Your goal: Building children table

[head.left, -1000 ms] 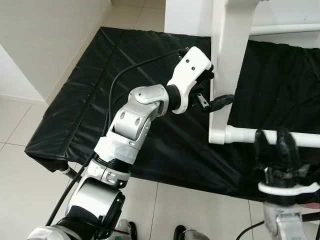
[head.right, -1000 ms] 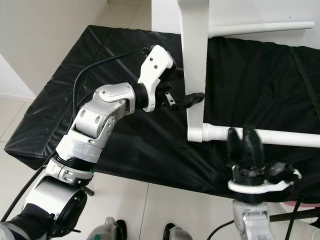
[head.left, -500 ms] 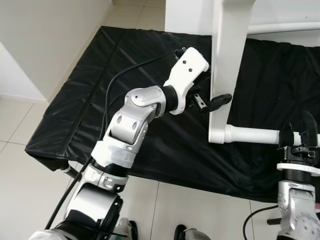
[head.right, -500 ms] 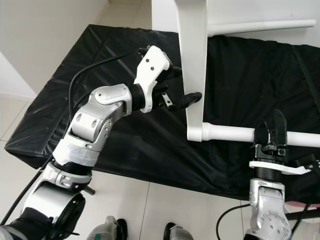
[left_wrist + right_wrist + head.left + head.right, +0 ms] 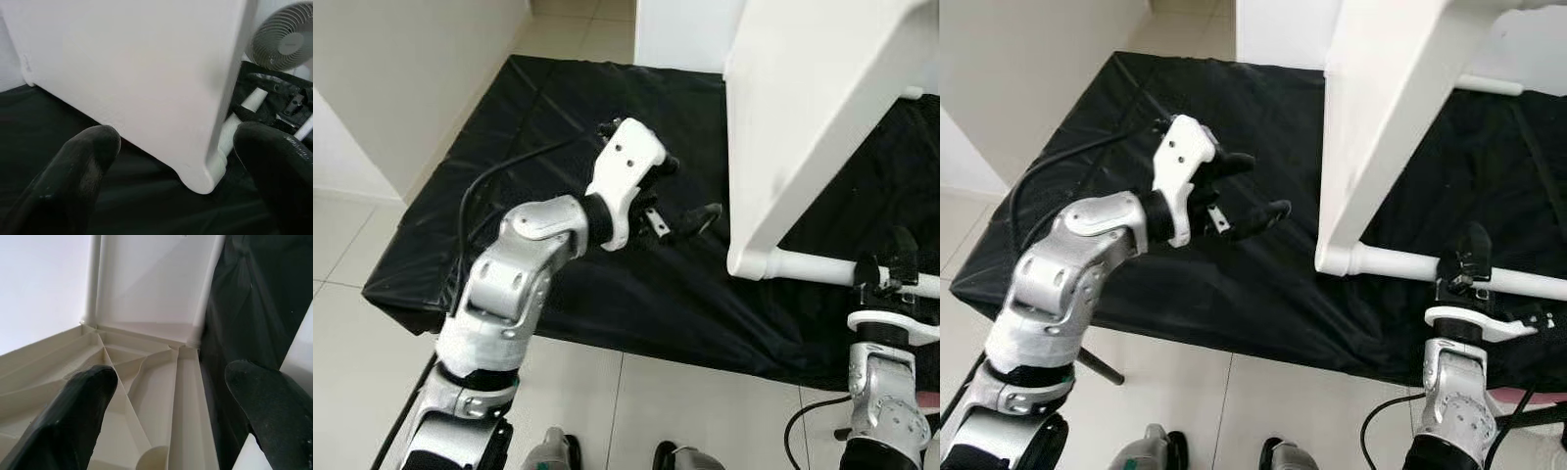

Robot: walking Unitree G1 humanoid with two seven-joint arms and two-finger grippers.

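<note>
Table first: the white plastic children's table [image 5: 803, 108] is tipped up on its side over the black wrinkled cloth-covered mat [image 5: 558, 127], its flat top panel leaning diagonally and its lower corner resting near the mat's front edge. A white round tube leg [image 5: 1410, 264] sticks out sideways from that bottom corner, running toward the robot's right.

The left gripper [image 5: 1239, 191] hangs above the mat just beside the table's flat face, not touching it, with its two black fingers spread apart and nothing between them. From the left wrist view the table panel's rounded corner sits right between the fingertips [image 5: 78, 171] but further out, and a white round fan [image 5: 283, 41] shows behind.

The right gripper [image 5: 886, 264] is up at the tube leg, fingers pointing forward across the top of it. Right wrist view shows its fingers wide apart, looking into the ribbed cream underside of the table [image 5: 142, 377]. Can't tell if the fingers actually touch the leg, but they aren't squeezed on it.

Floor around is pale tile [image 5: 352, 372], with a white wall [image 5: 401, 69] on the left.
</note>
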